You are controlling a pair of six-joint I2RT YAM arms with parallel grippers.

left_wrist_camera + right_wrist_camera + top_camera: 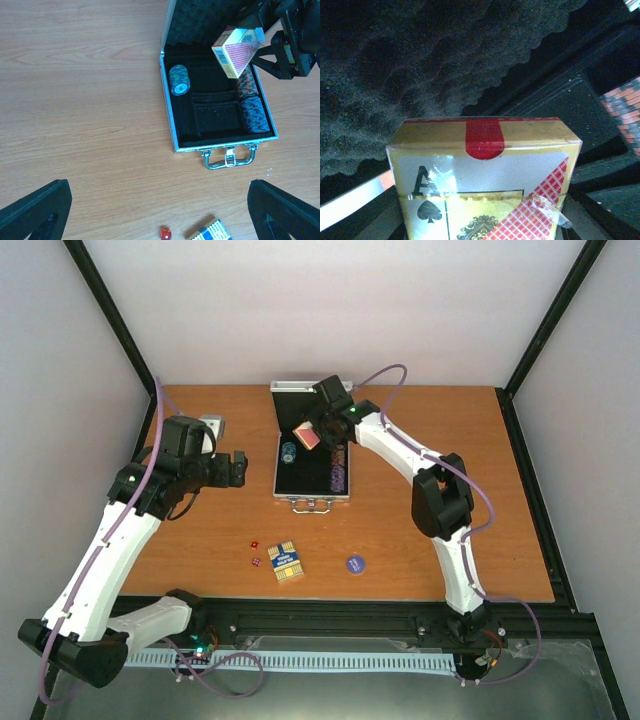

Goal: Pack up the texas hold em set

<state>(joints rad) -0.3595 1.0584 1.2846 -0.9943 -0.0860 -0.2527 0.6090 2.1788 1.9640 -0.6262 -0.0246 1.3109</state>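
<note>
Three chip stacks [338,475] already sit in the case [277,472], so packing looks roughly halfway done.

Top view: the case lies open mid-table, lid [298,387] up at the far side, handle [311,505] toward the arms. Over the case's far end the right gripper [318,428] is clamped on the red deck [307,437]. The deck is tilted, above the lining, not set down. Well left of the case hangs the left gripper [240,468], jaws wide, nothing in them. Loose on the table [450,490], near the arms: blue deck [286,562], two dice [254,543] just left of it, blue disc [355,563] to its right.

Left wrist view: the green stack [179,80] lies on its side in the left slot. A reddish stack [247,85] and a bluish stack [255,115] lie end to end in the right slot. The middle pockets [217,117] look bare. The red deck hangs over the far right part of the case, held from the side. The left fingers [35,212] show at both bottom corners, far apart, holding nothing. One die [165,233] and a corner of the blue deck sit at the bottom edge.

Right wrist view: the red deck fills the lower frame, sealed end up, with the lid's foam [420,60] behind it. Some chips show at the right edge. Its own fingers are visible at both bottom corners.

Left to do, as judged: seat the red deck, likely in a middle pocket. Then fetch the blue deck, dice and disc, and shut the lid.
</note>
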